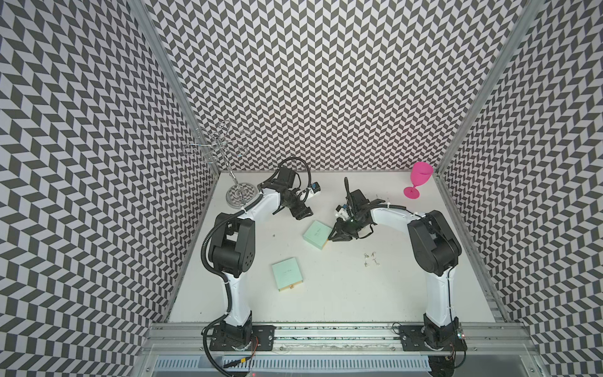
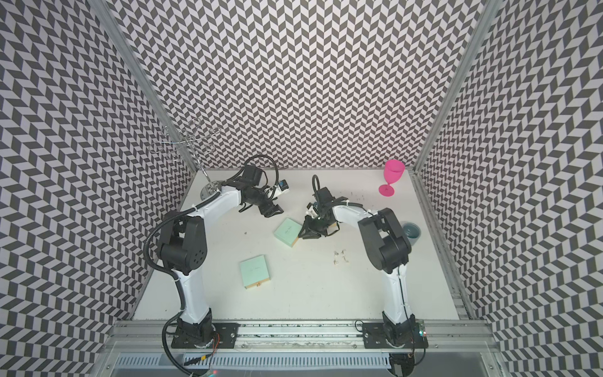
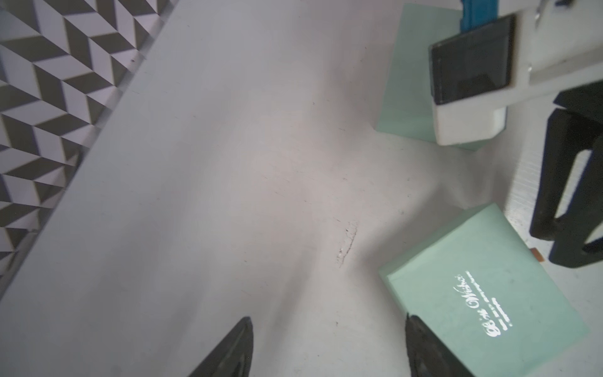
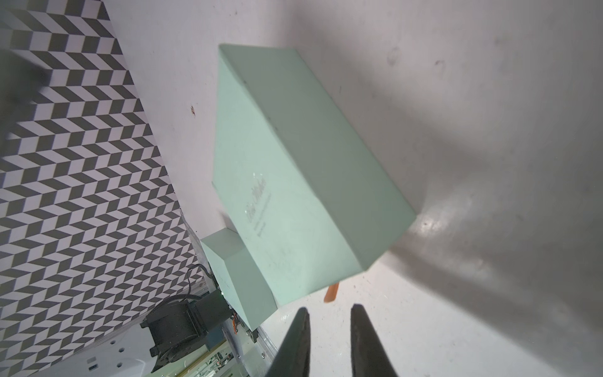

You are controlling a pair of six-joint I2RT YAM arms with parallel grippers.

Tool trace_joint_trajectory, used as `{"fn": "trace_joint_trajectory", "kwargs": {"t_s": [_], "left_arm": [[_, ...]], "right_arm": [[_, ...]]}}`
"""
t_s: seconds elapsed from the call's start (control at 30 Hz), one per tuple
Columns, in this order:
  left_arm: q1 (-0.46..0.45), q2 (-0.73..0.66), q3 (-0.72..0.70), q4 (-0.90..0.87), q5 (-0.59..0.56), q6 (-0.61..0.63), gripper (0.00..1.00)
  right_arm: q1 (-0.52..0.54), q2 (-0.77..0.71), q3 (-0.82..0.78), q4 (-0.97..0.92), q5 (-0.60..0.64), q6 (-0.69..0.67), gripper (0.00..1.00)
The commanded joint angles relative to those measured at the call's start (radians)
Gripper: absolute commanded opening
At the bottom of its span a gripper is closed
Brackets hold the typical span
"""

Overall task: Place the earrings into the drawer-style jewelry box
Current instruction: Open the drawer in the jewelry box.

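Right end effector faces the jewelry box drawer tab.
Narrowly open, empty; left end effector open too. Pinch the tab just ahead squarely, pull straight; earrings lie on the bench near, behind its fingertips.

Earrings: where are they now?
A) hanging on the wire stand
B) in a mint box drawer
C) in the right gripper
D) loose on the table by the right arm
D: in a top view the earrings lie in a small cluster on the bare table, apart from the right gripper.
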Motion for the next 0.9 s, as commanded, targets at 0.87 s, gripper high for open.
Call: {"fn": "trace_joint_trajectory", "kwargs": {"t_s": [0.87], "left_arm": [[-0.029,0.032,-0.079,-0.04,0.081,0.037,0.74]], "right_arm": [[0.01,0.046,0.026,0.007,0.005,0.007,0.19]]}}
